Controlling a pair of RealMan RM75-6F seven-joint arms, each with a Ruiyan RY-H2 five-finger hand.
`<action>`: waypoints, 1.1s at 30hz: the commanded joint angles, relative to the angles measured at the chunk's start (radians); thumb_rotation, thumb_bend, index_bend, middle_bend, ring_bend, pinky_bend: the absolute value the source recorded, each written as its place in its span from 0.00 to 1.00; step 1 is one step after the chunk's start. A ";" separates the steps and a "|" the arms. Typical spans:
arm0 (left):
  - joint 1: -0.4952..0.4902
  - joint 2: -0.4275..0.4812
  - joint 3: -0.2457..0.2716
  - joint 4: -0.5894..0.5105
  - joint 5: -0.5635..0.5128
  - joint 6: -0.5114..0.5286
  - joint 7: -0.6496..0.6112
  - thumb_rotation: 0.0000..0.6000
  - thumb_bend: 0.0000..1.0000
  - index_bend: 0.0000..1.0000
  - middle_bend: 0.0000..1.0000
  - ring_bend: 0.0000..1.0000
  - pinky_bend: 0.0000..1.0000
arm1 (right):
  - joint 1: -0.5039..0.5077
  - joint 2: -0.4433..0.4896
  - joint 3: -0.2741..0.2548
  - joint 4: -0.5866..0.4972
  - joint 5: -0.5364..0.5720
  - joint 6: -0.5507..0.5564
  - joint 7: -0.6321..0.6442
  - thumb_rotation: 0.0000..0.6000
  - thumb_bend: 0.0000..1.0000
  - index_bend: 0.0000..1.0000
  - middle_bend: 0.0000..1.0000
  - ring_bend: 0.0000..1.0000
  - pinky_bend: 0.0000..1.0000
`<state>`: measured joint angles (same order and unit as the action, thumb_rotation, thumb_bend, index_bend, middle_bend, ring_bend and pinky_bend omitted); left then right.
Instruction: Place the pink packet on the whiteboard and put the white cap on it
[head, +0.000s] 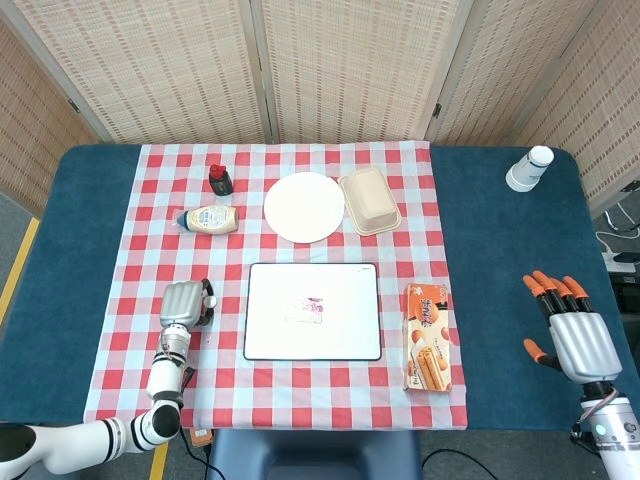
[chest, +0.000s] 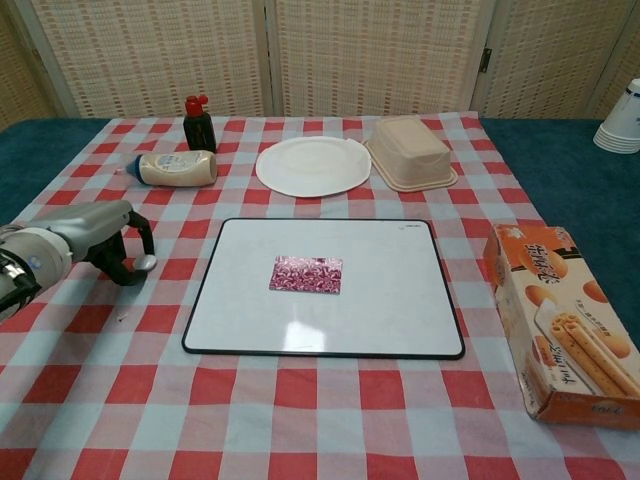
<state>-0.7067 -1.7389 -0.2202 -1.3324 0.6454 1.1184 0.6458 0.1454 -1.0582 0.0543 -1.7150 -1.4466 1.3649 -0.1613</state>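
The pink packet (chest: 305, 274) lies flat near the middle of the whiteboard (chest: 400, 250); the head view shows the packet (head: 312, 308) on the board (head: 345, 285) too. Left of the board, my left hand (chest: 95, 235) rests low over the checked cloth, its fingers curled down in a ring. The small white cap (chest: 146, 262) sits pinched between thumb and fingertip, right at the cloth. In the head view that left hand (head: 182, 305) leaves the cap visible. My right hand (head: 570, 335) hovers far right over the blue table, fingers spread, holding nothing.
Behind the board stand a white plate (chest: 313, 165), a beige tub (chest: 412, 152), a lying mayonnaise bottle (chest: 175, 167) and a dark sauce bottle (chest: 199, 124). An orange biscuit box (chest: 560, 320) lies right of the board. Stacked paper cups (head: 528, 168) stand far right.
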 joint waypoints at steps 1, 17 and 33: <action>0.001 0.004 -0.004 -0.009 0.010 0.007 -0.002 1.00 0.35 0.47 1.00 1.00 1.00 | 0.000 -0.001 0.000 0.000 0.001 -0.001 -0.002 1.00 0.22 0.08 0.03 0.00 0.09; -0.051 -0.024 -0.039 -0.125 0.035 0.060 0.082 1.00 0.35 0.49 1.00 1.00 1.00 | -0.001 -0.002 -0.004 -0.004 -0.013 0.008 0.000 1.00 0.22 0.08 0.03 0.00 0.09; -0.226 -0.277 -0.106 -0.059 -0.004 0.108 0.282 1.00 0.35 0.49 1.00 1.00 1.00 | -0.029 0.013 -0.020 0.005 -0.095 0.081 0.066 1.00 0.22 0.08 0.03 0.00 0.09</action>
<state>-0.9125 -1.9913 -0.3134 -1.4155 0.6516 1.2314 0.9117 0.1170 -1.0458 0.0348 -1.7101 -1.5415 1.4456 -0.0955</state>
